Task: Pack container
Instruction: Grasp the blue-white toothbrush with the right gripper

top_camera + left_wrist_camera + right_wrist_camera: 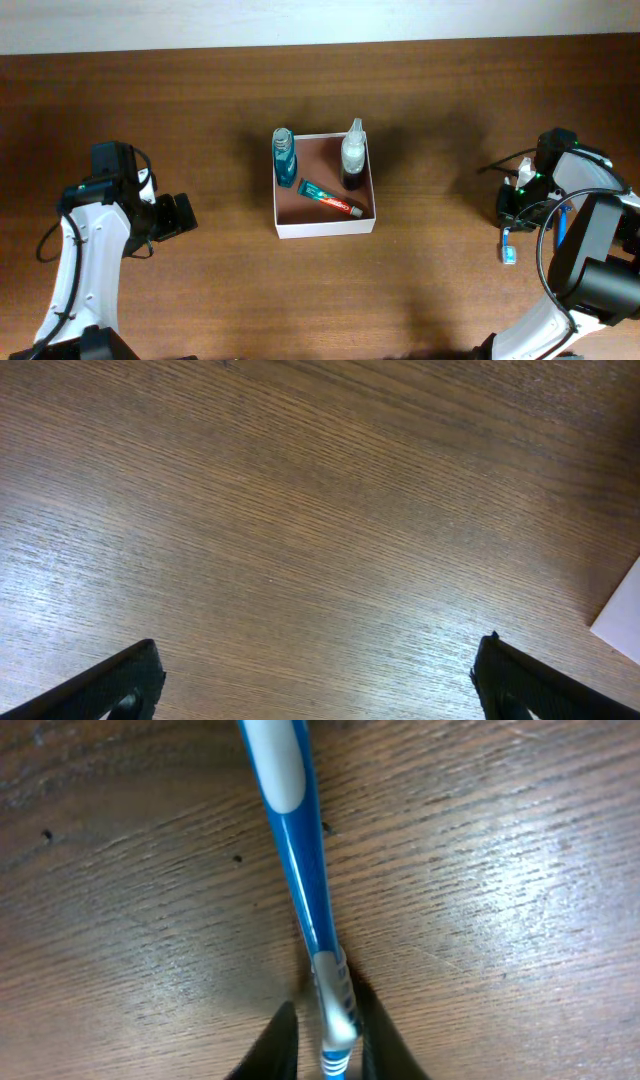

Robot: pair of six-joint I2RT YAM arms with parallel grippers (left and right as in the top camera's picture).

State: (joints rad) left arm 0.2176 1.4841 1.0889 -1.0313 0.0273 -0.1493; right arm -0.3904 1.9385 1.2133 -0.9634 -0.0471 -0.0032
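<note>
The container sits in the middle of the table, square and shallow, with white walls and a reddish-brown floor. A blue mouthwash bottle stands in its far left corner and a clear bottle with a white top stands in its far right corner. A toothpaste tube lies slantwise across the floor between them and the near wall.

Well off to the right of the container, my right gripper is pinched on a blue and white toothbrush. My dark fingers press against it from both sides. The brush runs away from me just above the wood grain; I cannot tell whether it touches the table.

Well off to the left, my left gripper is spread wide. One fingertip shows at each lower corner of my wrist view, with only table between them.
</note>
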